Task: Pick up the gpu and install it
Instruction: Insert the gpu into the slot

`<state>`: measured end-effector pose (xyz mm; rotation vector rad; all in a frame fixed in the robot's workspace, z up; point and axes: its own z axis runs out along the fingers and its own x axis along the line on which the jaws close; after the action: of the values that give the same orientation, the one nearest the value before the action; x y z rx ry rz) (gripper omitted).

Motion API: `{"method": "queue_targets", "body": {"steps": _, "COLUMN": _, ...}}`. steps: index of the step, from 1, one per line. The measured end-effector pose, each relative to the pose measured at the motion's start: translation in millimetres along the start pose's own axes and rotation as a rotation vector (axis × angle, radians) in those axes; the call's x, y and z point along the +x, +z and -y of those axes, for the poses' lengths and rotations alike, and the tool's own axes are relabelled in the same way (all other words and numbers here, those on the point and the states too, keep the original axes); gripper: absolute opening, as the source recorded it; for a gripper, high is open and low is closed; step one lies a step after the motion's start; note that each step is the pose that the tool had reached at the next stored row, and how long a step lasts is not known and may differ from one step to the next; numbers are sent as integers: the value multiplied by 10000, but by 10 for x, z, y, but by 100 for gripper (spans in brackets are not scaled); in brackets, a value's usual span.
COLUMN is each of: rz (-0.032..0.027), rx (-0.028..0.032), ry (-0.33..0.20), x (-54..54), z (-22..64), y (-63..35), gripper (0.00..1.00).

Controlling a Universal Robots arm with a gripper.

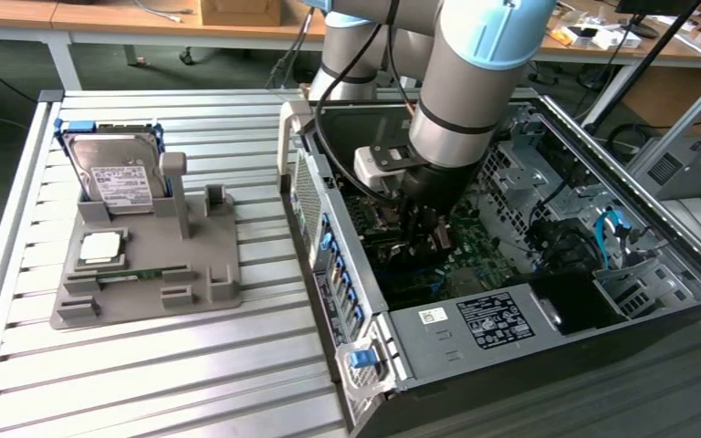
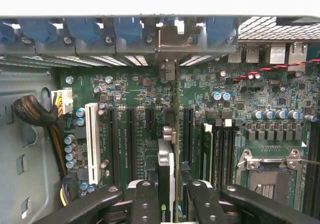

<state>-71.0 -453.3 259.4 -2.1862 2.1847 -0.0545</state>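
the tool squeezes the gpu on edge between its fingers, low inside the computer case, so the card's edge lines up with a slot on the green board.

The flat black gpu card carries a silver-grey metal bracket. The green motherboard circuit board bears one white expansion slot and black slots. Blue plastic retention clips line the grey steel computer case. The grey moulded parts tray holds a silver hard drive with white label.
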Motion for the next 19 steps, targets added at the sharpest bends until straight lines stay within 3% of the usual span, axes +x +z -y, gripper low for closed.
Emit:
{"method": "queue_targets", "body": {"steps": 3, "rz": 21, "rx": 7, "ry": 2, "x": -2, "z": 0, "y": 8, "gripper": 28}}
{"method": "queue_targets", "body": {"steps": 6, "rz": 5, "rx": 2, "ry": 1, "x": 0, "z": 0, "y": 2, "gripper": 40}}
{"method": "queue_targets", "body": {"steps": 10, "rz": -3, "rx": -1, "ry": 0, "x": 0, "z": 0, "y": -5, "gripper": 40}}
{"method": "queue_targets", "body": {"steps": 16, "rz": -4, "rx": 26, "ry": -1, "x": -4, "z": 13, "y": -260, "gripper": 40}}
{"method": "queue_targets", "body": {"steps": 19, "rz": -127, "rx": 41, "ry": -8, "x": -31, "z": 16, "y": -366, "gripper": 39}}
